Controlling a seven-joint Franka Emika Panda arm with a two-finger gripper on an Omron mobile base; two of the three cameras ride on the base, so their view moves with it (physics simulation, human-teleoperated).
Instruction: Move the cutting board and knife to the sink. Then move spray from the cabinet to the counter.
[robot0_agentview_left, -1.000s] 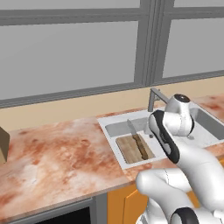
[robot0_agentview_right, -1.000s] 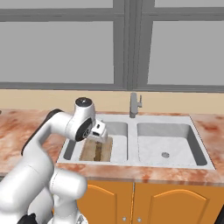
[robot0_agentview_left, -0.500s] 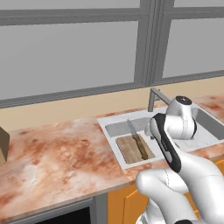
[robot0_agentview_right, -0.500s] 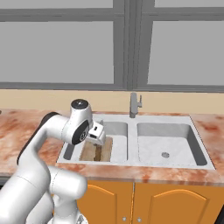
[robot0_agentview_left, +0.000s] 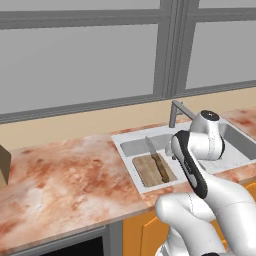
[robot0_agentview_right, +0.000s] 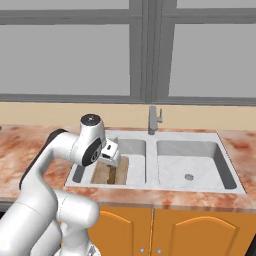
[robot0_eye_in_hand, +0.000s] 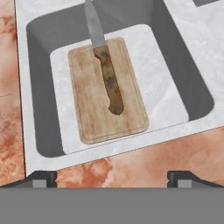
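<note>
You've got the cutting board lying flat on the floor of the sink's left basin, w/ the knife on top: handle on the wood, blade tip poking past the board's far edge. Your gripper hangs above the basin's near rim, jaws spread wide & empty (fingertips well apart in the hand view). Counter runs off to the left of the sink.

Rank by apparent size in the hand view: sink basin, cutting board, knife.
1. Sink basin, largest, enclosing the rest.
2. Cutting board, lying flat in it.
3. Knife, smallest, its blade overhanging the board's far edge.
</note>
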